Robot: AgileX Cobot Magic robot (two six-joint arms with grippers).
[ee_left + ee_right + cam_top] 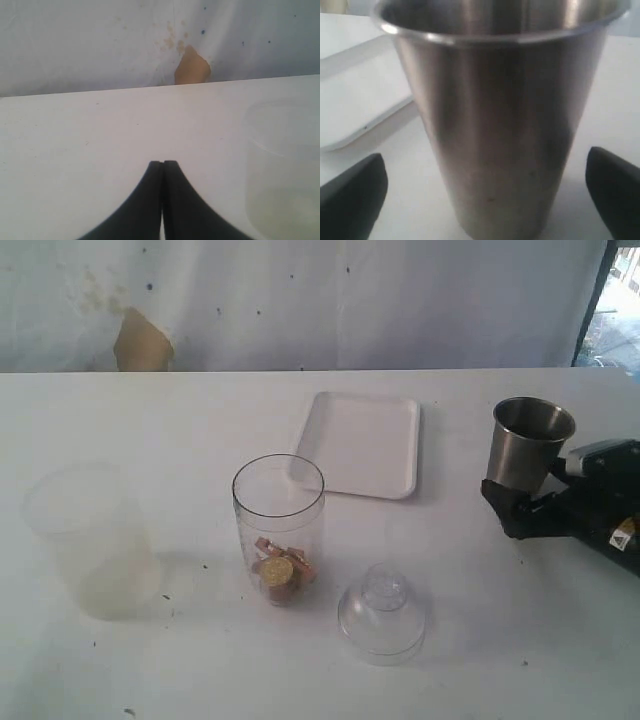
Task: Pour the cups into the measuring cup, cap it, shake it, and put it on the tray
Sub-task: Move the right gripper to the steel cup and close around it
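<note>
Left gripper (162, 165): fingers pressed together, holding nothing, near the frosted cup (90, 540).
Measuring cup (279, 530): upright at centre, uncapped, with some pieces inside.
Steel tumbler (528, 445): upright at right, near the tray (365, 445).
Right gripper (515, 510): spread, straddling the Steel tumbler; close squarely on its mid-body before lifting.

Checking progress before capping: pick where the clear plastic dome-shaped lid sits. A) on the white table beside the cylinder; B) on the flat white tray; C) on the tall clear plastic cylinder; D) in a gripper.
A: the lid rests on the table beside the open-mouthed cylinder.
</note>
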